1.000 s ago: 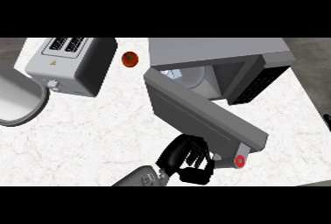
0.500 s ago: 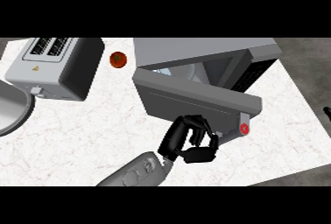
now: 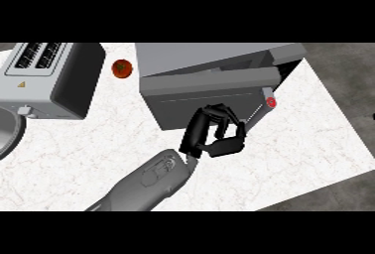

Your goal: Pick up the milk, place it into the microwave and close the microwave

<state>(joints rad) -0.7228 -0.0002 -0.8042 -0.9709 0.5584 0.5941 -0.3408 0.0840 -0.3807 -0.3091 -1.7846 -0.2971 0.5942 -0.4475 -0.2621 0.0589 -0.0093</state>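
The grey microwave [image 3: 212, 57] stands at the back of the white counter. Its door [image 3: 205, 92] is swung almost flat against the front, leaving a narrow gap at the right end by the red button [image 3: 271, 102]. My left hand [image 3: 212, 134] rests against the lower part of the door's outer face, fingers curled and holding nothing. The forearm comes in from the lower left. The milk is not visible; the door hides the microwave's inside. My right hand does not show.
A grey toaster [image 3: 44, 79] sits at the back left, with a red tomato [image 3: 121, 68] between it and the microwave. A grey round vessel [image 3: 6, 136] shows at the left edge. The counter's edge [image 3: 344, 129] runs down the right side.
The door has swung from wide open to nearly closed, with my left hand pushing on its outer face. The view has turned, shifting the toaster and microwave leftward.
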